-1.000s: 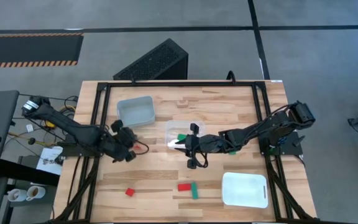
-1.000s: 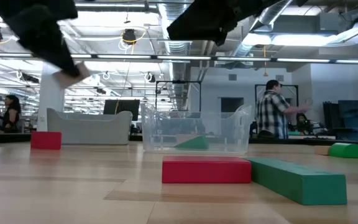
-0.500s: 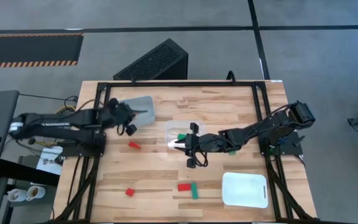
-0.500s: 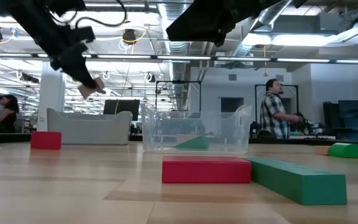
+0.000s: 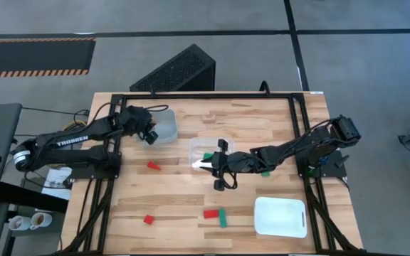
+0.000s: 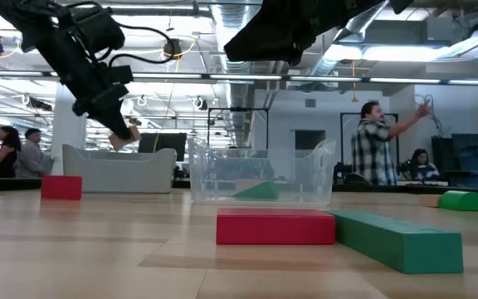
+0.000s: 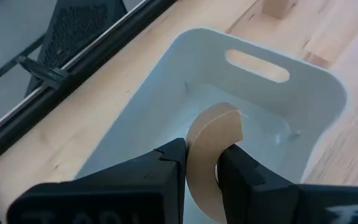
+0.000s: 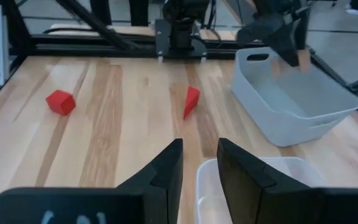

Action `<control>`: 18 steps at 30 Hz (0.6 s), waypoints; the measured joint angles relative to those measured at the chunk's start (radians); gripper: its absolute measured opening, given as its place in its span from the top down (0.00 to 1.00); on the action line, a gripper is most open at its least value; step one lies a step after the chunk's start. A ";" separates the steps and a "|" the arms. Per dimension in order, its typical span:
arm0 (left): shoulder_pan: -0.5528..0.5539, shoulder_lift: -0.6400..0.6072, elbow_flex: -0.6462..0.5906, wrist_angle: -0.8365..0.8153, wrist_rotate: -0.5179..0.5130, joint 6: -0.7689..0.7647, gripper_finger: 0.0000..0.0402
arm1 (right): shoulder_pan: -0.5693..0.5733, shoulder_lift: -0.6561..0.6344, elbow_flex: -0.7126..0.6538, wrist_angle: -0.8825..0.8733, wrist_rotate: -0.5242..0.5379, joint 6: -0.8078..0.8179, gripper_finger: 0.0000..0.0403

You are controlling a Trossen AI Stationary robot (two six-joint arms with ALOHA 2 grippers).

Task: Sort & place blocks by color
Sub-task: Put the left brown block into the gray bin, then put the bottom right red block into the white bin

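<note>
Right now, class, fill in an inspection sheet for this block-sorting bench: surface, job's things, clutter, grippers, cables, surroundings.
Surface: pale wooden table, black frame.
Job's things: red cube; red wedge; red bar touching green bar; green piece in clear plastic bin; grey plastic bin; white tray.
Clutter: nothing seen.
Grippers: left gripper shut on curved pale wooden block above grey bin; right gripper empty, at clear bin.
Cables: loose wires beside table.
Surroundings: people behind.
</note>
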 joint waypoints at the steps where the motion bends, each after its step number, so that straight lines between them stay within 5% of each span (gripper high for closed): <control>1: 0.003 0.011 0.000 0.008 0.007 0.000 0.89 | 0.001 0.000 0.000 0.001 0.000 0.000 0.70; 18: 0.006 0.102 0.009 0.079 0.020 -0.027 0.60 | 0.000 0.000 0.000 0.004 0.000 0.001 0.70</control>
